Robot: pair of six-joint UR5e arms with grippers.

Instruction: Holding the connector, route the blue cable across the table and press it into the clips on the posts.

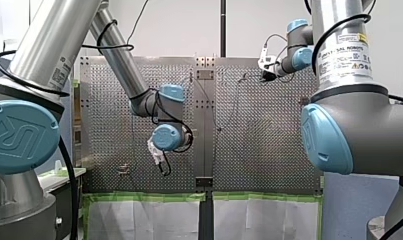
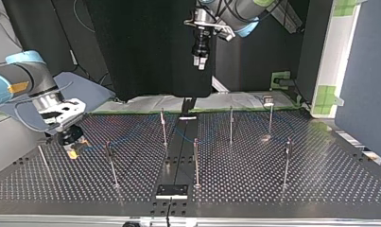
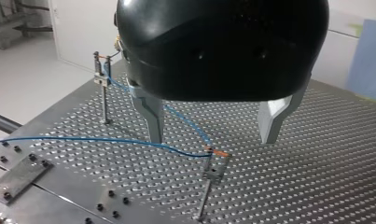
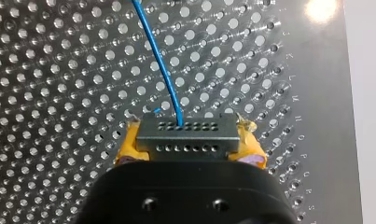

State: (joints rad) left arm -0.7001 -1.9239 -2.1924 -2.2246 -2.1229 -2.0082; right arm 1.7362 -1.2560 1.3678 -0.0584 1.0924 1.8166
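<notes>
My right gripper (image 4: 189, 145) is shut on the dark connector (image 4: 185, 133), held between its yellow pads (image 4: 129, 145) just above the perforated table. The blue cable (image 4: 162, 70) leaves the connector's top and runs away over the plate. In the top view my right gripper (image 2: 73, 150) sits low at the left. My left gripper (image 3: 212, 140) hangs open above the table, its metal fingers (image 3: 153, 116) empty and well away from the blue cable (image 3: 106, 140). The cable passes through a clip on a near post (image 3: 213, 168) and up to a far post (image 3: 103, 88). High at the middle of the top view is my left gripper (image 2: 200, 52).
Several thin posts stand across the plate, among them one at the centre (image 2: 196, 161), one towards the left (image 2: 111, 163) and one towards the right (image 2: 286, 161). A small bolted plate (image 2: 171, 190) lies on the centre strip near the front edge. Green tape (image 1: 149, 197) lines the table's edge.
</notes>
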